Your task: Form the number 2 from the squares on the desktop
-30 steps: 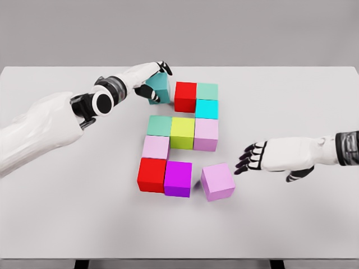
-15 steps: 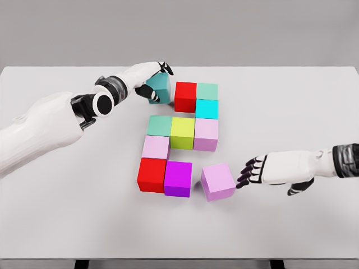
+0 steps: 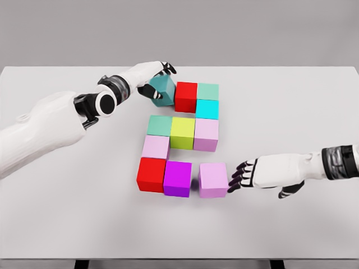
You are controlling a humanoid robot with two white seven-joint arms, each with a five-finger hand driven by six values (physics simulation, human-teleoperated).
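Left hand (image 3: 150,80) pinching teal cube (image 3: 162,89) beside red cube (image 3: 185,96); right hand (image 3: 253,173) fingers spread, touching lilac cube (image 3: 213,180).

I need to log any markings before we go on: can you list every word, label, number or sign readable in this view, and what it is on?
None: no printed text, label or number can be read anywhere in the head view.
The cubes, such as the teal cube in the left hand and the lilac cube at the right hand, have plain coloured faces.
The table and both arms are unmarked.
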